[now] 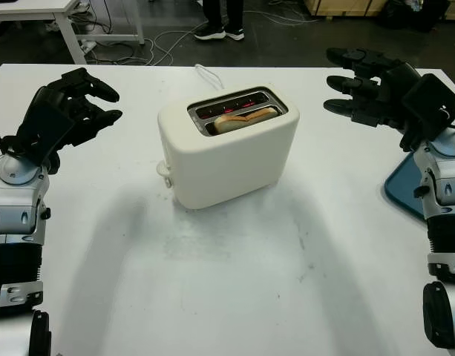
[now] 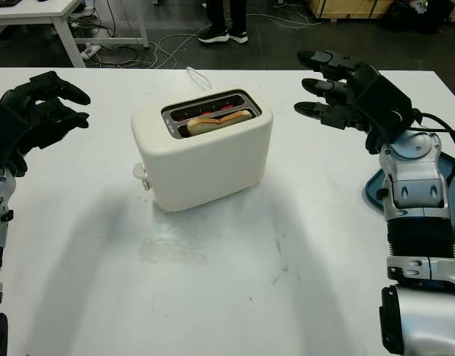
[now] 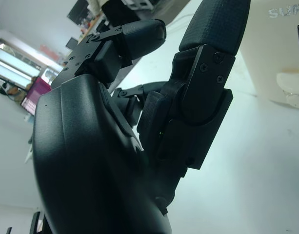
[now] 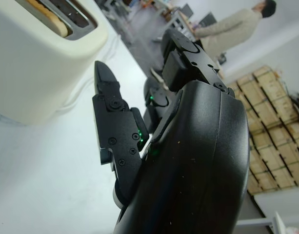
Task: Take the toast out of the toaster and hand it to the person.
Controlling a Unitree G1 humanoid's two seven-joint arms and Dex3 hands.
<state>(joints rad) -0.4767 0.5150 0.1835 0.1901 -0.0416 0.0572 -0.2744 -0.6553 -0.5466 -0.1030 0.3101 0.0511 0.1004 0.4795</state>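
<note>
- Worktop (image 1: 234, 297): white, with faint smudges on the near area in front of the toaster.
- Left hand (image 1: 67, 111): raised over the worktop's left side, well apart from the toaster. It holds nothing and its fingers (image 1: 101, 90) are loosely bent, pointing toward the toaster.
- Right hand (image 2: 346, 89): raised over the worktop's right side, level with the toaster's top and well apart from it. It holds nothing and its fingers (image 2: 320, 110) extend apart, pointing toward the toaster.
- Tray (image 1: 405, 185): blue, lying on the worktop at the right edge, partly hidden behind the right forearm.
- Toaster (image 1: 227, 152): cream-coloured, upright at the centre of the worktop between the two hands, set at an angle. Its lever knob (image 1: 163, 169) is on the end facing the left hand.
- Toast (image 1: 246, 119): seated in the nearer slot of the toaster, its top edge showing just above the slot rim. The farther slot glows red inside.
- Cord (image 1: 206, 74): white, running from behind the toaster toward the far edge of the worktop.
- Person (image 1: 221, 18): standing on the floor beyond the far edge of the worktop; legs and dark shoes are visible. In the right wrist view, a person (image 4: 232, 29) in a light top stands in the background.
</note>
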